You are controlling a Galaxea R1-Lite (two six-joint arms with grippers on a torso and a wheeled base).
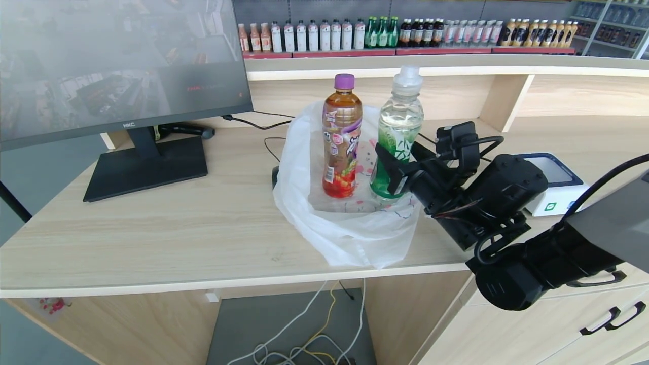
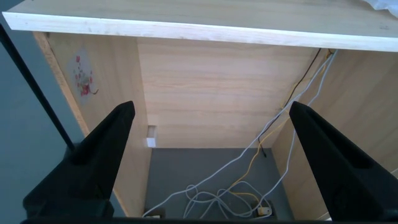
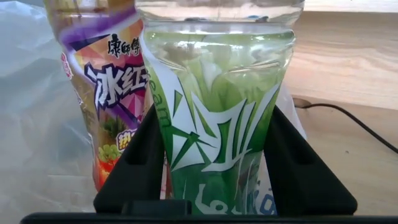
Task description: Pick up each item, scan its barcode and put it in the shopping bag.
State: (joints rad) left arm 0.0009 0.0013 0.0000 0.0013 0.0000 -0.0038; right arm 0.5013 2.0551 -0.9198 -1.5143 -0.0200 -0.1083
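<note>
Two right hand (image 3: 212, 124) fingers (image 3: 134, 168) pinch the green bottle (image 3: 214, 74)

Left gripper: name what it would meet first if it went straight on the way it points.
Likely the wooden back panel under the counter; the left gripper, jaws open, points into that recess. Cables hang nearby; depth unclear.

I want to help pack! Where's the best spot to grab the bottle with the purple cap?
Grip the purple-capped bottle around its labelled middle, coming from the robot's left: it stands upright in the bag, and the green-labelled bottle, held by the right hand, crowds its other side.
</note>
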